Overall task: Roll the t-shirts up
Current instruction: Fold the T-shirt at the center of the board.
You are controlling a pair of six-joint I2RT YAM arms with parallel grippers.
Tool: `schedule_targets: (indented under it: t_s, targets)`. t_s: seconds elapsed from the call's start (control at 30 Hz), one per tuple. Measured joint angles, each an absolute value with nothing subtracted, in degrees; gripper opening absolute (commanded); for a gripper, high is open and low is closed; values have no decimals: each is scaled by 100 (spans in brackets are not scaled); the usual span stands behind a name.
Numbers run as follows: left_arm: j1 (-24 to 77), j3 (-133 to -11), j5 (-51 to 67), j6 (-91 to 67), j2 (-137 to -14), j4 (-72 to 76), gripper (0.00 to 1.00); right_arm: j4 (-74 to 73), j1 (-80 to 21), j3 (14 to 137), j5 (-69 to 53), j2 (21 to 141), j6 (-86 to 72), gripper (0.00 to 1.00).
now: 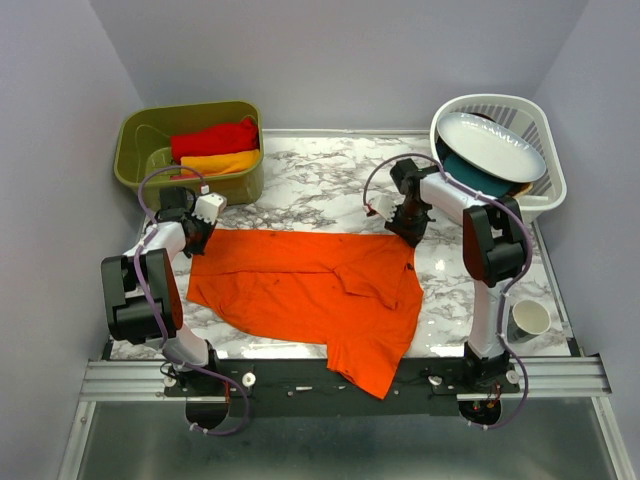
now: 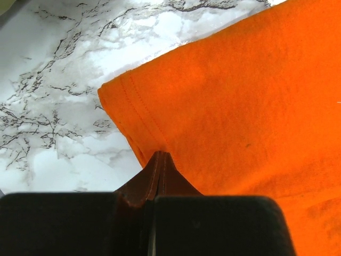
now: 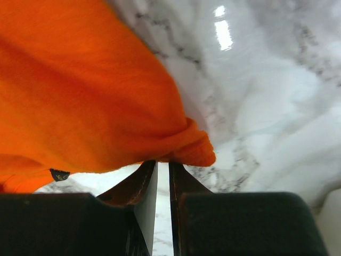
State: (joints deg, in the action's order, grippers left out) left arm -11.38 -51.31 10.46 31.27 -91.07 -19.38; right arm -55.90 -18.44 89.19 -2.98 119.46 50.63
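A paper cup [image 1: 528,318] stands at the lower right of the marble table [image 1: 330,175]. The orange t-shirt [image 1: 300,285] lies spread across the middle, its lower tail hanging over the near edge. At its upper left corner the left gripper [image 1: 194,246] has its jaws pressed together on the hem. At the upper right corner the right gripper [image 1: 408,237] pinches a bunched fold, jaws a narrow slit apart. Upper left, a green bin [image 1: 135,150] holds the red t-shirt [image 1: 215,138] and the yellow-orange t-shirt [image 1: 220,162]. Upper right, a white basket [image 1: 545,190] holds a white plate [image 1: 490,145] over a teal dish [image 1: 480,178].
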Motion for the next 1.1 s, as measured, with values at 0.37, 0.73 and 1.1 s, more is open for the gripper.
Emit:
schedule_targets:
  t_s: [0.37, 0.73, 1.1]
  targets:
    - [-1190, -5586, 961, 3183, -9647, -1800, 0, -5367, -1844, 10084, 327, 12678, 5039, 22]
    - [-1192, -5666, 1516, 2928, -8995, -2211, 0, -5492, -1844, 10149, 193, 12022, 4718, 49]
    - [-1157, -5516, 2261, 2578, -8659, -2355, 19, -5977, -2003, 9614, -1424, 11004, 4816, 56]
